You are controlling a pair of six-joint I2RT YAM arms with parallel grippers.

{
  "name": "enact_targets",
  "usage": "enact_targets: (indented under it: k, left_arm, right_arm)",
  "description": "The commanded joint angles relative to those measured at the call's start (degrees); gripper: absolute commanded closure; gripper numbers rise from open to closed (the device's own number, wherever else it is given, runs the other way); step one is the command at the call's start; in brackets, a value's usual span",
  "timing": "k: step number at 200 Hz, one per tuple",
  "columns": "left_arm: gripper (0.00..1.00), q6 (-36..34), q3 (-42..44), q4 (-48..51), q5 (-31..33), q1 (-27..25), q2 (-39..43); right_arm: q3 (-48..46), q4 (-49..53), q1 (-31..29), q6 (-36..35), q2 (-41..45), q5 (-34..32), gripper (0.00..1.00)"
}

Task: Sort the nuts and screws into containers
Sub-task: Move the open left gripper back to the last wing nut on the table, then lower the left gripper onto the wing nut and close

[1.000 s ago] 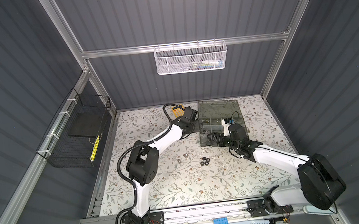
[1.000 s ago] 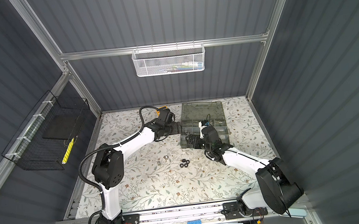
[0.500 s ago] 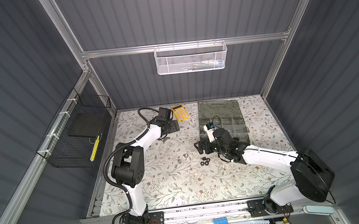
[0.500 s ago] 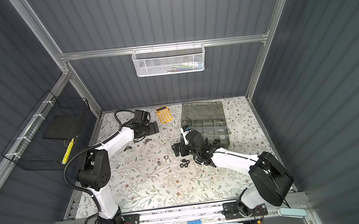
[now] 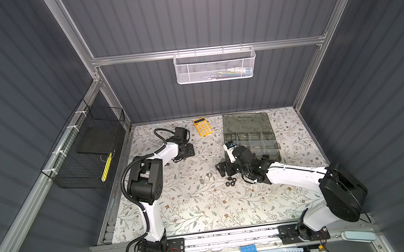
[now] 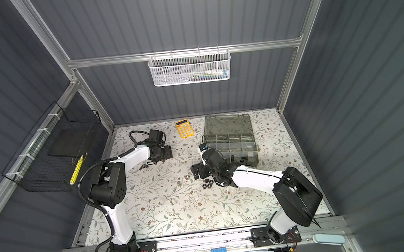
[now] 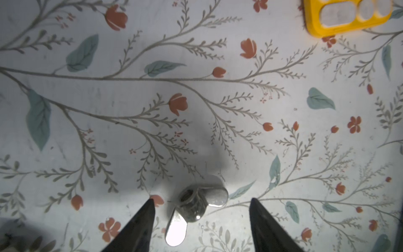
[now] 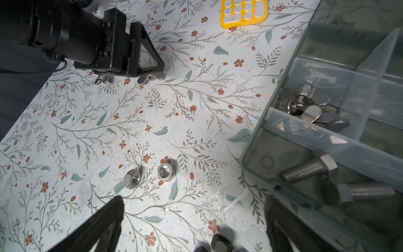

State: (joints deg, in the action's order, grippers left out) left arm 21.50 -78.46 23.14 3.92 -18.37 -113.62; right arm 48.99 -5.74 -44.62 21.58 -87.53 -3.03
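Two grippers, both standing open, with loose hardware on the flowered table.

Left gripper: we find its fingers spread on either side of a silver wing nut, with a gap on each side. The nut lies on the table and is not held. In a top view the left gripper sits low at the back left, near the yellow calculator. A second small silver piece lies under its body; we cannot tell its kind.

Right gripper: fingers wide apart, nothing between them. In a top view the right gripper is at mid-table, near the front left corner of the grey box.

Loose on the table:
- Two silver hex nuts, side by side and not touching, just ahead of the right gripper.
- A cluster of black nuts, just beside that gripper.

Box: we note its lid lying open behind it.
- One compartment holds silver wing-headed pieces.
- The corner compartment holds two silver bolts.
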Motion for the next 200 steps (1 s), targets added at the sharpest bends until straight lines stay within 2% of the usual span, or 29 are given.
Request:
enact_targets:
  k: [1, 147, 200]
  left_arm:
    - [0.38, -1.4, 0.4, 0.1, -1.9, -0.1, -1.4]
    - [0.62, -0.7, 2.9, -0.3, -2.4, -0.1, -1.9]
    - [0.65, -0.3, 3.9, -0.3, -2.4, -0.1, -1.3]
  right_arm:
    - [1.7, 1.1, -0.2, -0.5, -1.0, -1.1, 0.01]
    - [2.0, 1.4, -0.2, -0.3, -1.3, -1.2, 0.01]
    - [2.1, 1.4, -0.2, -0.2, -1.5, -1.2, 0.01]
